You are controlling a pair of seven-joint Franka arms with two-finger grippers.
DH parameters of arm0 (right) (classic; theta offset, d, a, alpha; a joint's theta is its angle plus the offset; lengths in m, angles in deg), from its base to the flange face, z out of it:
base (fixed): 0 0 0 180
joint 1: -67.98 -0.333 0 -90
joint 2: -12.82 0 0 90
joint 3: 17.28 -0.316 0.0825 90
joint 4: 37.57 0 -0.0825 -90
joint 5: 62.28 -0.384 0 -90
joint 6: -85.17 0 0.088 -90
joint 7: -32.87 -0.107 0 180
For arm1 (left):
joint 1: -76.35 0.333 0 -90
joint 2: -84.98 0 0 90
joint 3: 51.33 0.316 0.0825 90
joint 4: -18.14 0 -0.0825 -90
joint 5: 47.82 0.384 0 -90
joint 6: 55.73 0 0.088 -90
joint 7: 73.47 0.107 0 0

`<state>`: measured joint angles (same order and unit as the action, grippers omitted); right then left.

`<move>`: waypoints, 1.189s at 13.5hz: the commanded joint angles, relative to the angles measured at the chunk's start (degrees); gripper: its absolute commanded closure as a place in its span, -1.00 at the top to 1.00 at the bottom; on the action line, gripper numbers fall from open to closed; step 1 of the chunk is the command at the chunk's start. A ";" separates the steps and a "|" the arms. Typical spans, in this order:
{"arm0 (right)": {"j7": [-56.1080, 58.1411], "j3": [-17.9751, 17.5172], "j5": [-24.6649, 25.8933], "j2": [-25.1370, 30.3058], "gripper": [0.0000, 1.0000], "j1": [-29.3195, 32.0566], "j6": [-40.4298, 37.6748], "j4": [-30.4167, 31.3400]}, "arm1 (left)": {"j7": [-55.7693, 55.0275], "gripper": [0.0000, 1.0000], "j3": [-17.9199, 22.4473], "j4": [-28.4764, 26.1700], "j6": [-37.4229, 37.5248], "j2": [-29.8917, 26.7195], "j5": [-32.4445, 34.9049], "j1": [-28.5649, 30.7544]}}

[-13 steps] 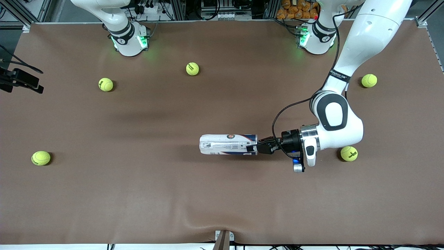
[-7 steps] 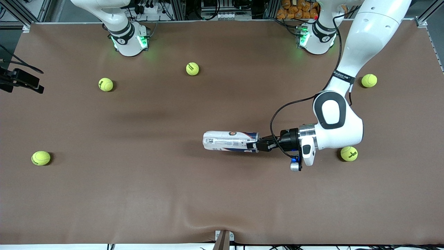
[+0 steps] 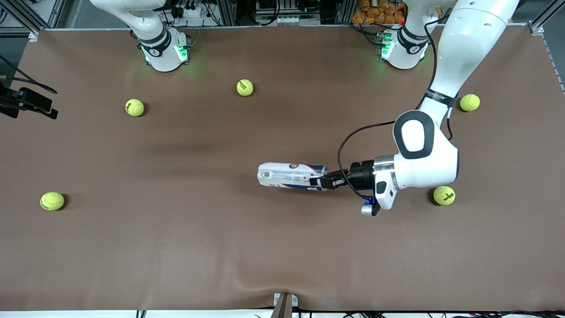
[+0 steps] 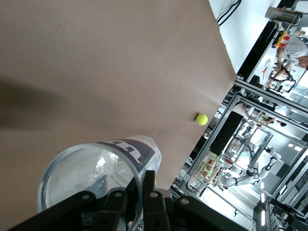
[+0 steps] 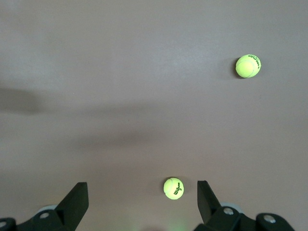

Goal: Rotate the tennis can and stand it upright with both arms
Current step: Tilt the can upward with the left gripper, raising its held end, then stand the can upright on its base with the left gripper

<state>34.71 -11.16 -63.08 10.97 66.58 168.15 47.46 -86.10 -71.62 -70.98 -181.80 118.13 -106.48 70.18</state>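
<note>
The left gripper [image 3: 323,181] has its fingers [image 4: 149,185] clenched on the open rim of the tennis can [image 3: 291,176], one inside the mouth and one outside. From those fingers the can stretches out sideways toward the right arm's end of the table [image 3: 176,247], over its middle, the closed end slightly tilted. A tennis ball [image 3: 443,195] lies near the left wrist. The right gripper [image 5: 139,202] hangs with fingers spread wide, a ball [image 5: 173,188] on the table between them, waiting
</note>
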 commanded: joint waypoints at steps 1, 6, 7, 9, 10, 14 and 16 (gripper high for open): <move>-0.78 -0.50 0.01 0.71 1.00 0.44 0.52 1.02 | -6.95 -1.00 -0.27 2.80 0.56 -0.54 9.05 -1.82; -0.78 -0.50 -0.95 0.71 1.00 0.61 0.61 1.81 | -21.02 -1.00 -0.19 5.36 0.56 -0.45 21.83 -7.01; -0.78 -0.50 -1.13 0.71 1.00 0.70 0.52 1.81 | -23.21 -1.00 -0.19 5.45 0.48 -0.46 22.19 -7.19; -0.78 -0.50 -1.13 0.71 1.00 0.70 0.52 1.90 | -27.17 -1.00 0.43 7.72 0.48 -0.28 25.33 -9.90; -0.78 -0.50 -1.22 0.71 1.00 0.70 0.52 1.90 | -30.24 -1.00 0.52 8.25 0.48 -0.02 28.14 -10.70; -0.78 -0.50 -1.22 0.80 1.00 0.62 0.43 1.98 | -39.13 -1.00 0.60 9.58 0.48 0.07 40.71 -15.09; -0.78 -0.50 -1.22 0.80 1.00 0.70 0.43 1.98 | -42.47 -1.00 0.61 9.84 0.48 0.07 47.03 -17.73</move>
<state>34.67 -11.15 -63.54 10.93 66.61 168.16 48.60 -124.87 -71.94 -62.55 -181.80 118.12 -64.47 55.20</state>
